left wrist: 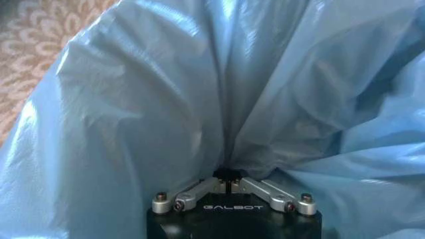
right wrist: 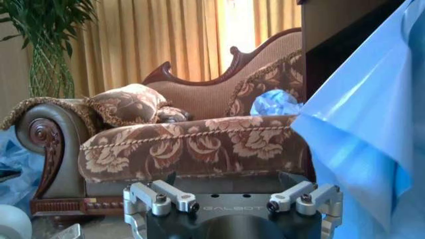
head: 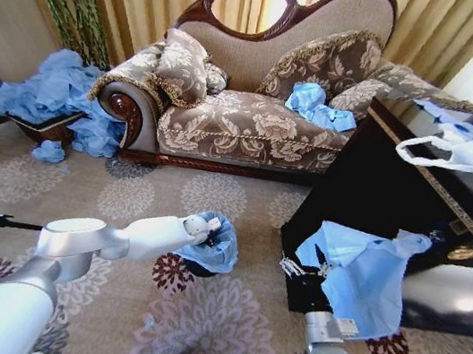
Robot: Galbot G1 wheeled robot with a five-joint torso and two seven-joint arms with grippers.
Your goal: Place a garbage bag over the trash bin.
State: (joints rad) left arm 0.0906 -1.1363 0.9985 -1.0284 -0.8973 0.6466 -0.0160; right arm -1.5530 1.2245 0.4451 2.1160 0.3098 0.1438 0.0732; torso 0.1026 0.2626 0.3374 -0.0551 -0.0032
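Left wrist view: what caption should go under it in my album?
Left gripper shut on the crinkled light-blue garbage bag, patterned carpet beyond.

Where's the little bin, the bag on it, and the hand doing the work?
trash bin (head: 196, 268), head view, dark base.
garbage bag (head: 221, 245), head view, draped side.
left end effector (head: 203, 224), head view, tip at the bag.

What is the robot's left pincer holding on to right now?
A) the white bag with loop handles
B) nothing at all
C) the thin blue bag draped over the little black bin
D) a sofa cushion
C: in the left wrist view the left pincer is pinched shut on a fold of the garbage bag, and the head view shows it at the trash bin on the carpet.
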